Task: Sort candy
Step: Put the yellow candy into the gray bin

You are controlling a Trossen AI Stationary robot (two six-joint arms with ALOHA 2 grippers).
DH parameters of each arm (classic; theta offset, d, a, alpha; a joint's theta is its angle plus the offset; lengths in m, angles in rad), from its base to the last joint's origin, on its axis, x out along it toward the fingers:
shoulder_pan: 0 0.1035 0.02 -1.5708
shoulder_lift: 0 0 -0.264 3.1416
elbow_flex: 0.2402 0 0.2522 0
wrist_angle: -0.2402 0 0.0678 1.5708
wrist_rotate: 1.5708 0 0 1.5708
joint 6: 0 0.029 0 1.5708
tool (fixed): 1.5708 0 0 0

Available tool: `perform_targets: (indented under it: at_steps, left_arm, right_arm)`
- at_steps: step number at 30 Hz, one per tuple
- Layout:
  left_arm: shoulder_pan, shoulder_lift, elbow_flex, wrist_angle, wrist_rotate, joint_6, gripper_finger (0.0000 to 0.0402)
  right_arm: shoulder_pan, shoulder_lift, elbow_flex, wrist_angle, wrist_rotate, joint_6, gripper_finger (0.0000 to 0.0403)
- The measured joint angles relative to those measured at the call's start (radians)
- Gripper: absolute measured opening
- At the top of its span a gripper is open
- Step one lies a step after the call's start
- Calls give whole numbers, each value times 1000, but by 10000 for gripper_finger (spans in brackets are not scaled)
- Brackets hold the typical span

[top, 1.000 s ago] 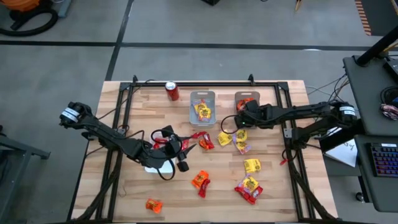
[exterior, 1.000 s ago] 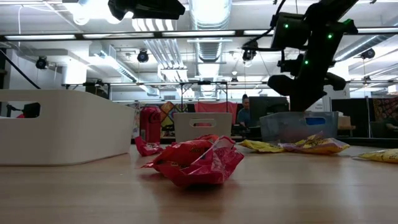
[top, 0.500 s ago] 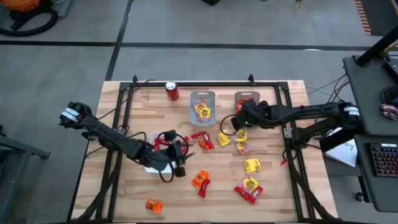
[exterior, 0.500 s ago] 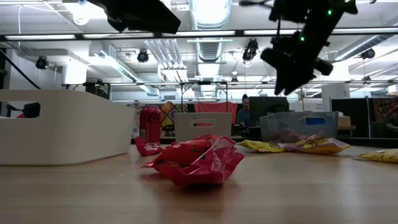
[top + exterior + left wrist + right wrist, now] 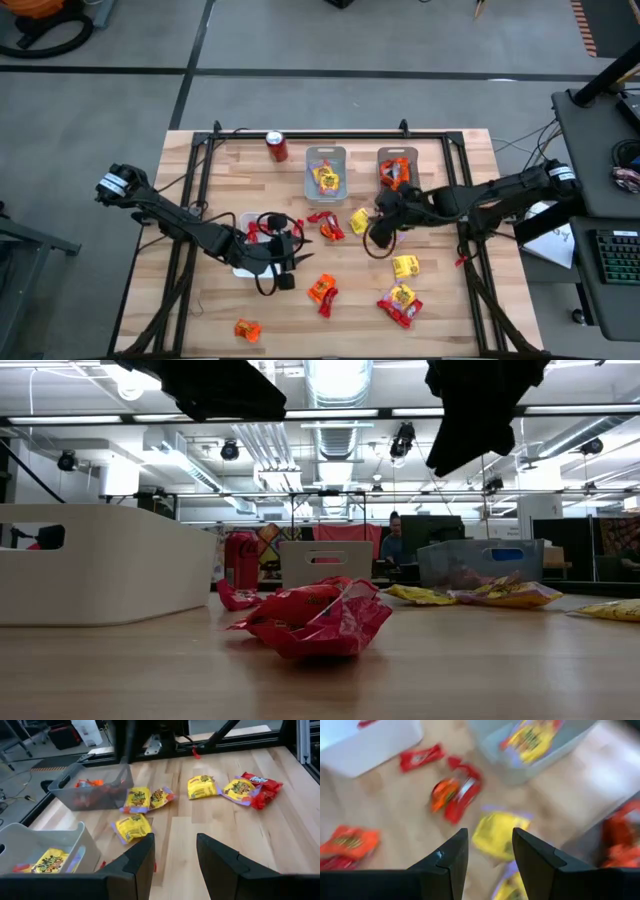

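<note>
Mostly crinkly candy (image 5: 404,267), red, yellow, orange; left fingers (image 5: 145,855) and right fingers (image 5: 451,855) spread, empty.

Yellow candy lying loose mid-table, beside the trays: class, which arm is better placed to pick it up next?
Probably the right. Its open hand hovers right beside the yellow candy, which sits ahead of its fingers in the right wrist view. The left hand, also open, is farther off.

Even bright overhead light, glaring ceiling lamps (low view); soft shadows, right wrist view motion-blurred
</note>
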Motion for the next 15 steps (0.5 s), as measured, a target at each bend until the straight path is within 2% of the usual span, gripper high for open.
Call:
perform_targets:
  at_steps: [8,11,13,15]
  left_arm:
    - [1,0,0,1,-2,21,130]
    - [2,0,0,1,-2,21,130]
    - [2,0,0,1,-2,20,130]
    - [2,0,0,2,-2,19,130]
  right_arm:
    - [80,49,-14,-15,-256,135,146]
    - [94,78,-14,-50,-392,165,146]
    - [109,103,-14,-107,-505,154,146]
    - [130,133,-14,-172,-571,77,146]
